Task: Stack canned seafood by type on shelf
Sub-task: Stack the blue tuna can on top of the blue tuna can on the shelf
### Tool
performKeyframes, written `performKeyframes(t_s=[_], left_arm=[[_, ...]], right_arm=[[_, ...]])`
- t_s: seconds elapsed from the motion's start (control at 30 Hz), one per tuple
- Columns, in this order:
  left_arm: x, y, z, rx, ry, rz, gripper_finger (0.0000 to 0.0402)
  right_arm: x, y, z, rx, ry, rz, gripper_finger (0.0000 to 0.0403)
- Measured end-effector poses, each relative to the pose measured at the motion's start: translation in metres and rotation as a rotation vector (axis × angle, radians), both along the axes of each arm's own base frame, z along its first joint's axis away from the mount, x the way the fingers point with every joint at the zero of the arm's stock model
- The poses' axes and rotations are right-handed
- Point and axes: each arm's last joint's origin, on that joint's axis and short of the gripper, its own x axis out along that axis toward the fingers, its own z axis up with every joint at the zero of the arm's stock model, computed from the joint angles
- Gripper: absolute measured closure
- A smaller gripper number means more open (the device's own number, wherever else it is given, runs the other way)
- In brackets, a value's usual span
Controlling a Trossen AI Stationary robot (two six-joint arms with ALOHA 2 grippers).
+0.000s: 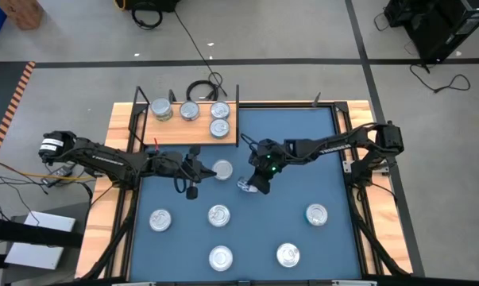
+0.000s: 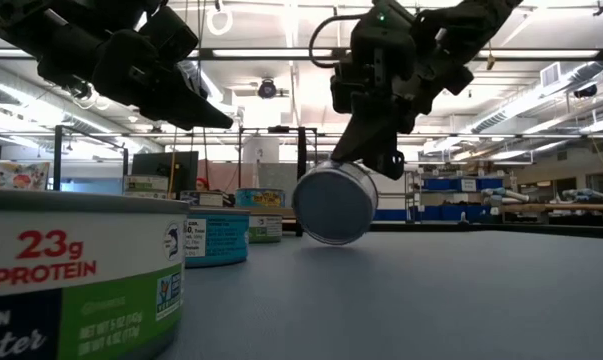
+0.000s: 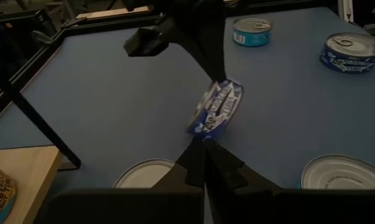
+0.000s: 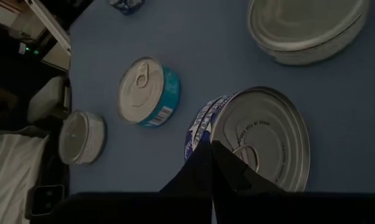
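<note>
From above, we see our right hand (image 1: 252,186) near the middle of the blue mat (image 1: 334,175), clamped on a blue-labelled tin (image 1: 245,186) that is tipped on edge. Our left hand (image 1: 193,173) sits clenched and empty just beside a silver tin (image 1: 222,169), below the shelf (image 1: 193,133), which already carries four tins (image 1: 189,111).

At bench level, the gripped tin (image 2: 334,203) hangs tilted, its lower rim close to or on the mat.

From the left wrist, the tilted tin (image 3: 217,107) shows pinched by its rim.

From the right wrist, the fingers (image 4: 206,168) bite the rim beside the pull tab.

We judge this the pick-up step; next we let go of the tin on the mat.
</note>
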Motion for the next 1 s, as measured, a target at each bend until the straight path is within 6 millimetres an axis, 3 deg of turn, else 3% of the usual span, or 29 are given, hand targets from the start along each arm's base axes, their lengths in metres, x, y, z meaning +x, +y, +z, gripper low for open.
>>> performKeyframes(t_s=[0.53,1.0], left_arm=[[0.0,0.0,-0.001,0.0,0.006,0.0,0.0396],[0.002,-0.001,-0.002,-0.03,-0.001,-0.009,0.0397]], right_arm=[[-0.007,-0.028,-0.002,-0.088,0.02,-0.023,0.0392],[-0.002,-0.03,0.005,-0.138,0.013,-0.024,0.0251]])
